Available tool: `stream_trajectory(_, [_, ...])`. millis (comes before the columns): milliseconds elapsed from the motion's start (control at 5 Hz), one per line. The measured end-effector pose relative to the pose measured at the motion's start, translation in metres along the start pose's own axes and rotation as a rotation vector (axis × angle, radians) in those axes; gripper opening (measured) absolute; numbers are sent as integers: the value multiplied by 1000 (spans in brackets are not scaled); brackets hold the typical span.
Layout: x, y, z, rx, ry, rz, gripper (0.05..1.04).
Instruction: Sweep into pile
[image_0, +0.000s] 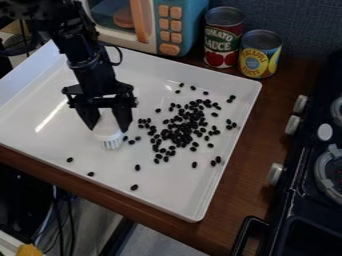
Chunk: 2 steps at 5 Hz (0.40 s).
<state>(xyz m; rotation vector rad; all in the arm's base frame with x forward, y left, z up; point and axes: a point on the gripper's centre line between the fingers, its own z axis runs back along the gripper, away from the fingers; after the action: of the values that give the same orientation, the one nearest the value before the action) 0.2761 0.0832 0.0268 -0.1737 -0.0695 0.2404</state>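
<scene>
We see the claw (107, 123) in the left half of the tray (180, 187), closed around a white brush (108, 132), whose bristles point down, just beside some black beans (179, 134). The most beans lie in a loose heap in the right half of the tray; a few are scattered towards its near edge. The tray sits on the desk (244, 170), and behind it we find two cans (223, 40) and a toy microwave (148, 22).
</scene>
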Motion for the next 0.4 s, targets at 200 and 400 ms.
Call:
stream_trajectory(200, [5, -13, -3, 4, -18, 20, 750])
stream_trajectory(400, [10, -24, -5, 9, -43, 34, 750])
